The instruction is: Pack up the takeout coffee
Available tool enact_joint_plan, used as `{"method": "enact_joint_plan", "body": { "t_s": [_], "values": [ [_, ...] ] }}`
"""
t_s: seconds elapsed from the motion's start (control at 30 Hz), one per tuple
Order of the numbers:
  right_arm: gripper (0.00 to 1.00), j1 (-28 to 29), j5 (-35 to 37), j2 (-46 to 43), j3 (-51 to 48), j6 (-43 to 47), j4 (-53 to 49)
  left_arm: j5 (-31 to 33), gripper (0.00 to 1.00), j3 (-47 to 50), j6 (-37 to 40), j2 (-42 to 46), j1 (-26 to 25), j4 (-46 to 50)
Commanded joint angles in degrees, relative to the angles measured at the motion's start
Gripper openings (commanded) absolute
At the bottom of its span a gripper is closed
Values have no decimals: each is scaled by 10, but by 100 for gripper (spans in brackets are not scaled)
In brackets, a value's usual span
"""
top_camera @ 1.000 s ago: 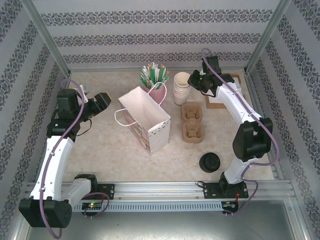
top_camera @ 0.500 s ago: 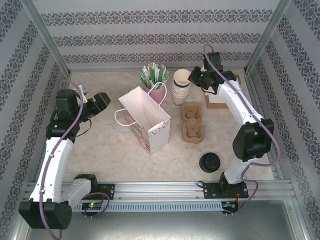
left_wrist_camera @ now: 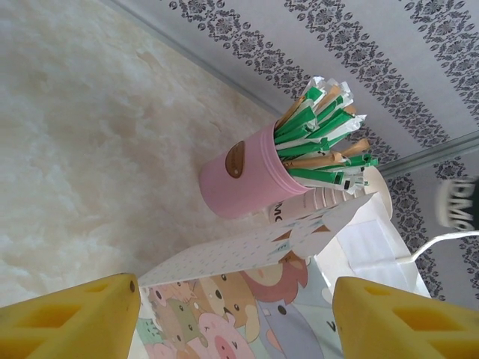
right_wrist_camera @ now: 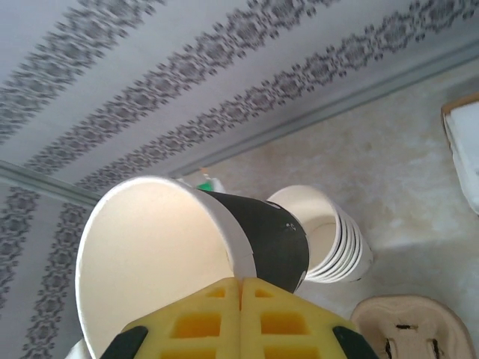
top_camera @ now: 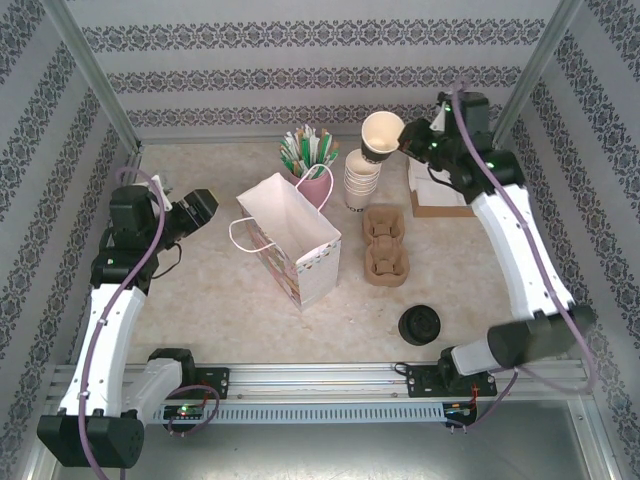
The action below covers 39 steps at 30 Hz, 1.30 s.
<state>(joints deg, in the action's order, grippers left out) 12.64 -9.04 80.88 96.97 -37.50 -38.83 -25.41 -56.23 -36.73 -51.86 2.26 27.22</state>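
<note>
Two arms work over a marbled beige counter (top_camera: 200,285). Left arm: elbow folded, forearm level, left claw (top_camera: 203,205) aimed at the printed paper bag (top_camera: 295,235), its yellow fingers apart and short of the bag. Right arm: stretched long toward the back wall, right claw (top_camera: 405,142) raised, fingers pressed together on the wall of the paper cup (top_camera: 383,133). The cup hangs tilted and open-mouthed above the stack of cream cups (top_camera: 362,182); it is smooth cream inside and black outside. Nearest the bases lies a round black lid (top_camera: 420,325). Beyond it sits a ridged moulded-pulp carrier (top_camera: 386,243), and farther back a pink holder (top_camera: 318,185) of green-wrapped sticks.
</note>
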Motion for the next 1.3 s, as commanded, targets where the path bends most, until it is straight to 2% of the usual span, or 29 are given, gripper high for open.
{"method": "enact_joint_plan", "body": {
  "t_s": [0.0, 0.13, 0.3, 0.5, 0.6, 0.87, 1.03, 1.27],
  "values": [
    [0, 8, 17, -76, -24, 12, -58, 8, 67, 16, -16, 21, 3, -19],
    [0, 25, 28, -169, -71, 2, -122, -6, 64, 39, -35, 40, 3, -15],
    [0, 75, 48, -267, -149, -30, -193, -44, 61, 73, -51, 68, 3, -5],
    [0, 153, 86, -355, -291, -88, -215, -53, 60, 135, -61, 125, 0, 15],
    [0, 191, 92, -382, -358, -113, -188, -58, 59, 168, -73, 146, -6, 13],
    [0, 264, 93, -362, -473, -147, -108, -40, 59, 228, -105, 144, -71, 1],
    [0, 278, 81, -361, -539, -166, -52, -8, 59, 249, -116, 129, -116, -7],
    [0, 291, 72, -341, -583, -183, 2, -7, 59, 276, -141, 103, -135, -42]
  ]
}}
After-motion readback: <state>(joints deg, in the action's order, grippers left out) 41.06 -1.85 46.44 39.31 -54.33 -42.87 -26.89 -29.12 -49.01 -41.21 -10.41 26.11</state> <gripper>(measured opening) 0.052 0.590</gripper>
